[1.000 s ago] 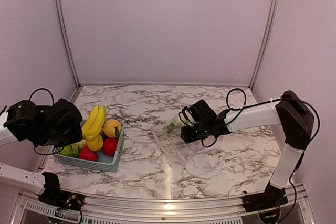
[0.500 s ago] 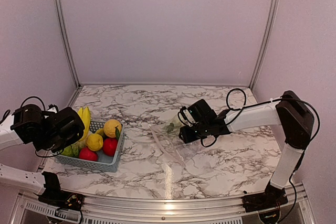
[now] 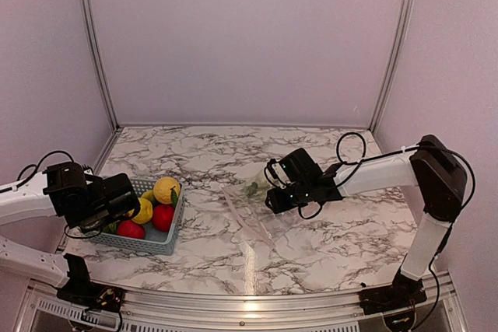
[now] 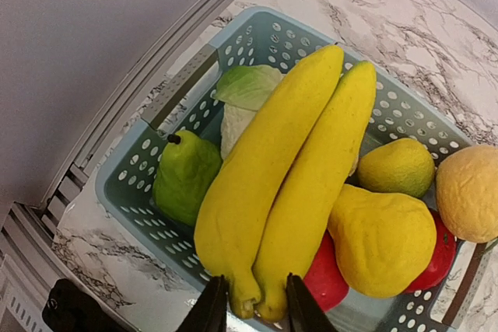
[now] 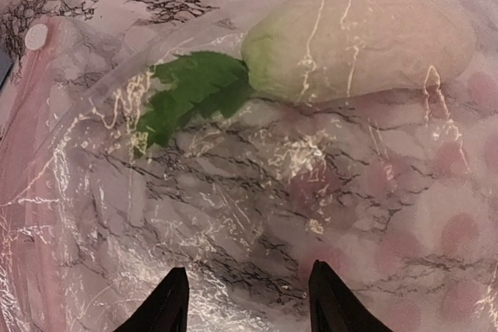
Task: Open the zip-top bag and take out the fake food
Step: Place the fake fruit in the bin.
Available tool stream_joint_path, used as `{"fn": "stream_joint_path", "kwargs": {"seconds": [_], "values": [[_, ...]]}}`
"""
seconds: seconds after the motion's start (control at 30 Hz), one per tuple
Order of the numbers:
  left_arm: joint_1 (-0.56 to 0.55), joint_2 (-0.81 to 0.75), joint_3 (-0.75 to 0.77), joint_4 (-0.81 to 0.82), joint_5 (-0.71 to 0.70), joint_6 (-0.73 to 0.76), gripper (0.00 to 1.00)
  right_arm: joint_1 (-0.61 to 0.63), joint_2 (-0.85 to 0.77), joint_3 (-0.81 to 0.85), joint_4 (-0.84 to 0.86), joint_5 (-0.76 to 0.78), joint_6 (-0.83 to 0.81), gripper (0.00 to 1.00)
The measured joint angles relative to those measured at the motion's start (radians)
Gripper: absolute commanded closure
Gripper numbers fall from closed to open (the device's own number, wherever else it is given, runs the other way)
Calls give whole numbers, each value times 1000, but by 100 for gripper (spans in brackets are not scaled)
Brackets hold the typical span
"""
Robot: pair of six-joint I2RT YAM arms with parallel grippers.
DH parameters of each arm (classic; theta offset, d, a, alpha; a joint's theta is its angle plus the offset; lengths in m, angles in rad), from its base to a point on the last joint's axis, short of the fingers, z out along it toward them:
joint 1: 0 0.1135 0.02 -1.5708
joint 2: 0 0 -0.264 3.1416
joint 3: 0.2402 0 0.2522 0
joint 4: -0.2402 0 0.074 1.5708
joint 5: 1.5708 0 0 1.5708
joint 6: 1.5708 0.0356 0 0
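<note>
Zip-top bag [image 3: 261,209] lies flat mid-table, well apart from the basket [image 4: 268,36] at my left. A white radish [image 5: 358,40] with a green leaf is inside it.

The change is on my left side. A second ago my left gripper [image 4: 255,312] held the bananas [image 4: 296,184] up above the basket. Now it has come down, and they lie lengthwise on the fruit already there, beside the green pear [image 4: 183,180]. So one more piece is out and delivered, and by my judgement the radish is what remains.

My left fingers closely flank the banana stalks — whether they pinch or have let go I cannot tell. My right gripper [image 5: 247,301] has not moved; its fingers stand apart, tips down over the plastic.

Whether the bag's mouth is open is hard to make out, since the film nearly vanishes against the marble. Whether my right fingertips press the plastic or only hover is equally unclear — and from above, my left arm hides the bananas entirely.
</note>
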Motion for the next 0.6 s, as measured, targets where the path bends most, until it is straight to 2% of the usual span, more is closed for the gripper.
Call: {"fn": "stream_joint_path", "kwargs": {"seconds": [0.17, 0.6], "values": [[3, -18, -18, -2, 4, 3, 49, 0, -4, -5, 1, -2, 0, 49], [3, -105, 19, -7, 6, 76, 24, 0, -21, -3, -8, -1, -1, 49]]}}
